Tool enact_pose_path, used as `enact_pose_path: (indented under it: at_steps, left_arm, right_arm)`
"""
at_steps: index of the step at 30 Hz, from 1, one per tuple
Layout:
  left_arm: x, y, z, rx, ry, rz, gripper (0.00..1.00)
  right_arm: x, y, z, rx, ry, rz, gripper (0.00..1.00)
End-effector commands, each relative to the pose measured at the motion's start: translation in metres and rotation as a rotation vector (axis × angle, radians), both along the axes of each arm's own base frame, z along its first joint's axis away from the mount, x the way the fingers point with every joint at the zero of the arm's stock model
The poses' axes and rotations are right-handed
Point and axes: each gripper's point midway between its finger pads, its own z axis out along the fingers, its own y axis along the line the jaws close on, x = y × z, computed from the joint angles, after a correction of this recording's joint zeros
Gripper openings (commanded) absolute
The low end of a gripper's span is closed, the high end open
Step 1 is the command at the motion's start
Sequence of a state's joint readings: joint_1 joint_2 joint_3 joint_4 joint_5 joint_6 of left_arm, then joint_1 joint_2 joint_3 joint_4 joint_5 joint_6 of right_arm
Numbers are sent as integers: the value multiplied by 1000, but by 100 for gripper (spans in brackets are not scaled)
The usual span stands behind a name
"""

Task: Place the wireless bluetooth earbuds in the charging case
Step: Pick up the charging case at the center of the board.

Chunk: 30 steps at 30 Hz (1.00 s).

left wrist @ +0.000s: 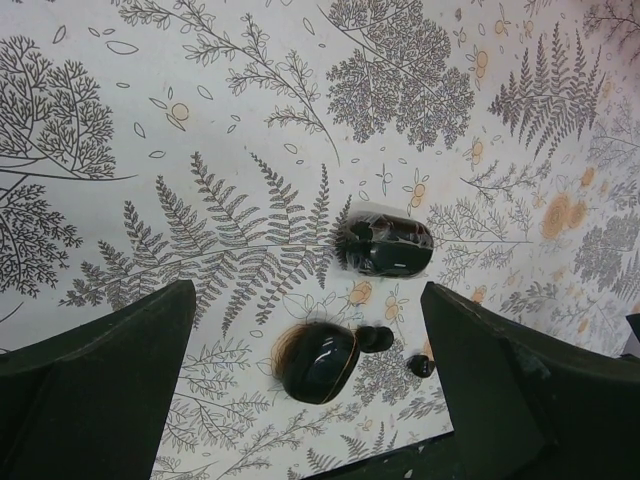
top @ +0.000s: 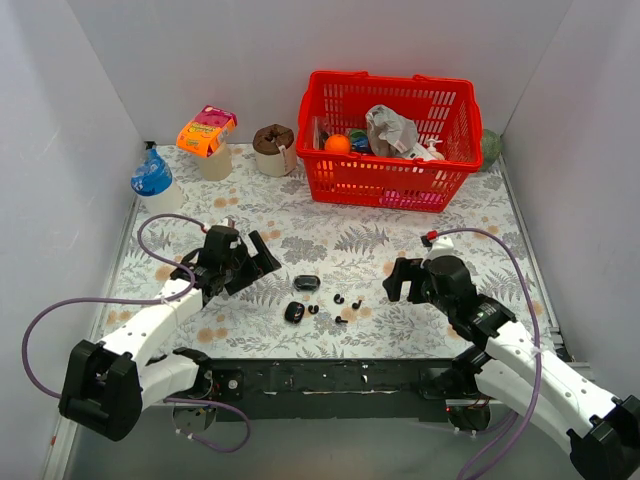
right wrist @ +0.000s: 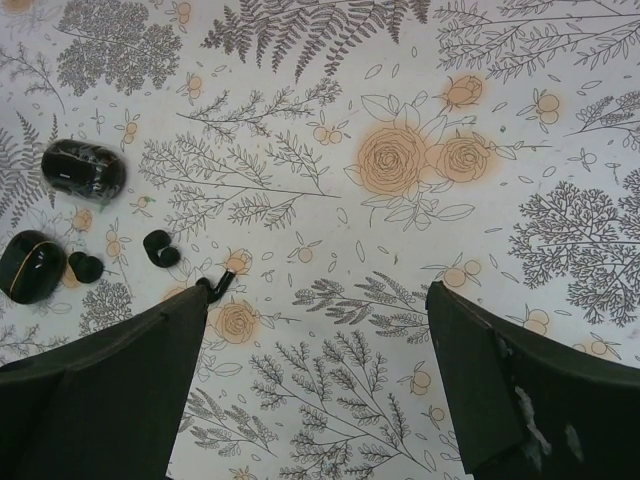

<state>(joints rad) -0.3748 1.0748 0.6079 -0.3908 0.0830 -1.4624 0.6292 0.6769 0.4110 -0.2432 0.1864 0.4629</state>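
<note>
Both pairs of fingers are spread wide and empty; the left gripper [top: 248,262] is held just left of the cases [top: 307,283], the right gripper [top: 403,280] well to their right; none of the earbuds [top: 338,298] is yet grasped, so the first pick is judged pending; a descent onto one, and a shut case opened, would be needed; these tiny glossy black commas are seen scattered between the grippers, beside the cases.
</note>
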Motion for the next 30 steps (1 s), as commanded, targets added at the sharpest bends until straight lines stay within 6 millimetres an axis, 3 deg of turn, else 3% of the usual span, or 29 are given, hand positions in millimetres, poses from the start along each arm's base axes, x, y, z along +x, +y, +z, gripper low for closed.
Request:
enact_pose_path:
  at_steps: [1, 3, 5, 8, 16, 26, 30]
  left_arm:
    - [9, -4, 16, 51, -53, -17, 98]
    - [11, -4, 21, 93, -82, -20, 98]
    - [11, -21, 32, 103, -118, -73, 98]
    - [11, -45, 33, 144, -114, -130, 98]
    - [9, -82, 4, 238, -44, -174, 98]
    - [19, -95, -4, 320, -13, -190, 98]
    - [17, -96, -18, 366, 27, -207, 98]
  right_arm:
    - [7, 5, 27, 2, -62, 28, 98]
    - [8, 7, 28, -12, -64, 49, 98]
    - [9, 6, 32, -27, -58, 51, 98]
    - [11, 4, 33, -58, -43, 46, 98]
    - [9, 5, 37, -62, -30, 61, 96]
    - [6, 7, 38, -56, -26, 78, 96]
    - [6, 8, 35, -53, -20, 79, 96]
